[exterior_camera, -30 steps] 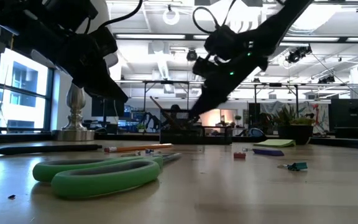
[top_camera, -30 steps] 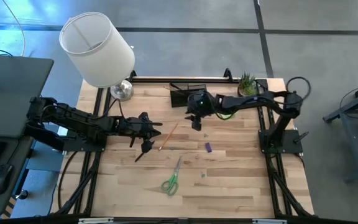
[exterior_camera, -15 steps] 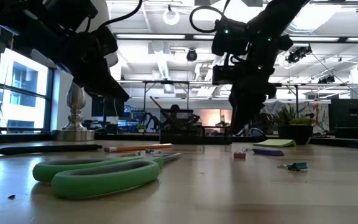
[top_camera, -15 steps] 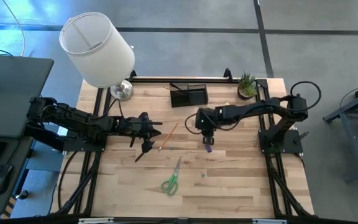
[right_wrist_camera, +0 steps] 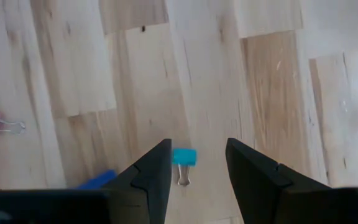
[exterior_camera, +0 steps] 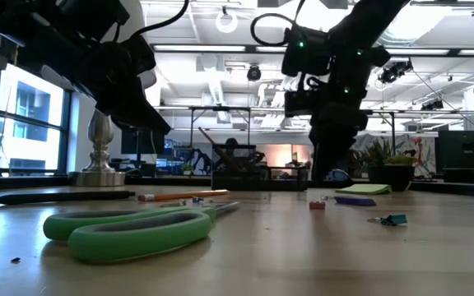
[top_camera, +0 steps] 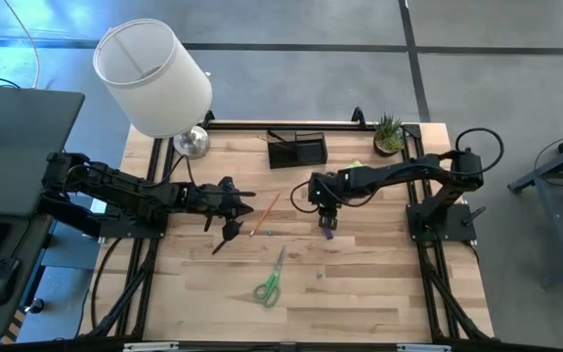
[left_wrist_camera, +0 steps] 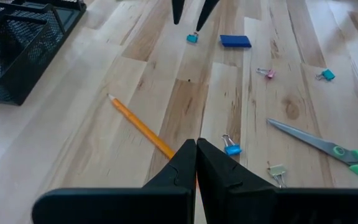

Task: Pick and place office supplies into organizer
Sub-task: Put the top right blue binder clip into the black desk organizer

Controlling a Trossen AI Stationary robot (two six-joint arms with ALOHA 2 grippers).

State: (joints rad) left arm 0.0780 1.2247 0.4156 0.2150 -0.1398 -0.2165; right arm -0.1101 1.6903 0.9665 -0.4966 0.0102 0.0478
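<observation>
Fingers of the right hand point(right_wrist_camera: 194, 165) stand apart over a small teal binder clip point(right_wrist_camera: 183, 157); light and stiff, it likely suits pinching across its body. Left hand point(left_wrist_camera: 195, 149), fingers together, waits near the orange pencil point(left_wrist_camera: 140, 127).

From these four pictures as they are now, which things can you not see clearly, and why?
- Organizer contents: too small in the high view; cut off by the edge in the left wrist view.
- Purple block: half hidden under the right gripper in the high view.
- Scissors: handles cut off in the left wrist view.
- Left gripper: hides the pencil's end.
</observation>
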